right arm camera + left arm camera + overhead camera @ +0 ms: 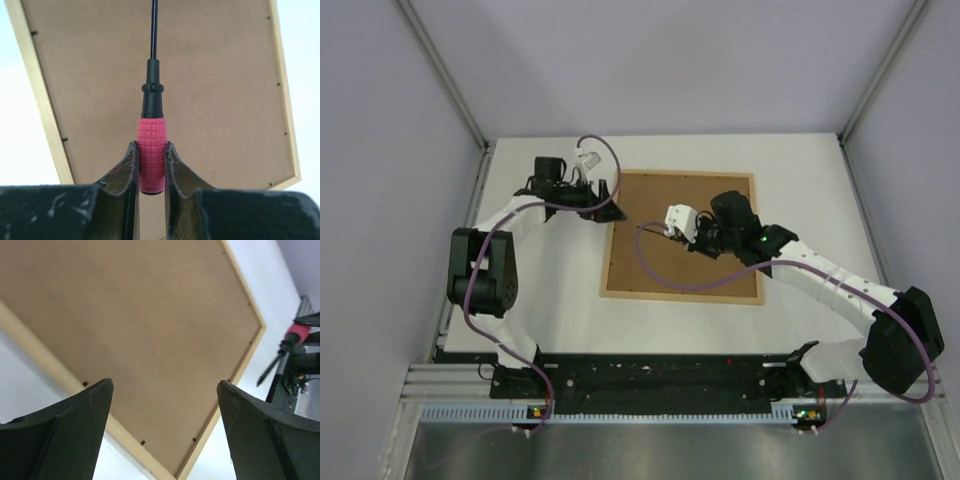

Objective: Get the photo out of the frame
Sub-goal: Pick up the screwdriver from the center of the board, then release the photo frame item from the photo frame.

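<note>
The frame (680, 296) lies face down on the white table, its pale wood rim (45, 362) around a plain brown backing board (660, 265). The photo is hidden beneath that board. Small black tabs (143, 442) line the inside of the rim. My left gripper (612, 205) hovers at the frame's far left corner, and the left wrist view shows it open (165, 385) and empty. My right gripper (692, 238) is over the middle of the board. It is shut (151, 144) on the red handle of a screwdriver (152, 165), whose black shaft points out across the board.
White tabletop (550, 300) surrounds the frame, with metal posts and pale walls at its edges. The screwdriver (298, 331) and right arm show at the right of the left wrist view. A purple cable (665, 280) from the right arm loops over the board.
</note>
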Controlling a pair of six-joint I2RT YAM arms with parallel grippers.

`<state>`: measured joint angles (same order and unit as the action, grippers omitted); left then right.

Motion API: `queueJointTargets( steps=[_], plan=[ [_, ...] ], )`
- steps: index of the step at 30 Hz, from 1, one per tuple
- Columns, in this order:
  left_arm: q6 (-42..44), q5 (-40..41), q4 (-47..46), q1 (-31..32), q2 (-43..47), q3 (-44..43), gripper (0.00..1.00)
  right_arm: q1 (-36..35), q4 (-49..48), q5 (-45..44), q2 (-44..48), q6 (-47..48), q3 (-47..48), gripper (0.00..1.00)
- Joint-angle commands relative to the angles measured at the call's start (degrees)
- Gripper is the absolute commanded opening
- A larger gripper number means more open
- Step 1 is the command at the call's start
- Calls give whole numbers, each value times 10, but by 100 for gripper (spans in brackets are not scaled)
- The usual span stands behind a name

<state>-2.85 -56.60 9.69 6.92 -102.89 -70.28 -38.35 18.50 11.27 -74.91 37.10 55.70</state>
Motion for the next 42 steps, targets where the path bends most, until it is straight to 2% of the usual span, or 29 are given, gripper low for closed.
queueJointTargets(
  steps=[1,6,13,17,24,32,42],
  plan=[
    [41,111,33,-18,46,22,91,-3,59,45,11,58,12,0],
    [71,182,49,-22,47,54,89,-36,104,38,-23,92,20,0],
    [115,223,95,-22,38,70,82,-73,137,24,-101,103,60,0],
    [125,230,89,-23,41,95,80,-78,145,13,-141,97,92,0],
    [132,235,88,-23,38,110,64,-89,146,-12,-190,89,134,0],
    [133,237,85,-23,32,124,60,-114,111,-70,-250,75,170,0],
    [143,226,85,-23,19,133,57,-118,68,-76,-280,50,186,0]
  ],
)
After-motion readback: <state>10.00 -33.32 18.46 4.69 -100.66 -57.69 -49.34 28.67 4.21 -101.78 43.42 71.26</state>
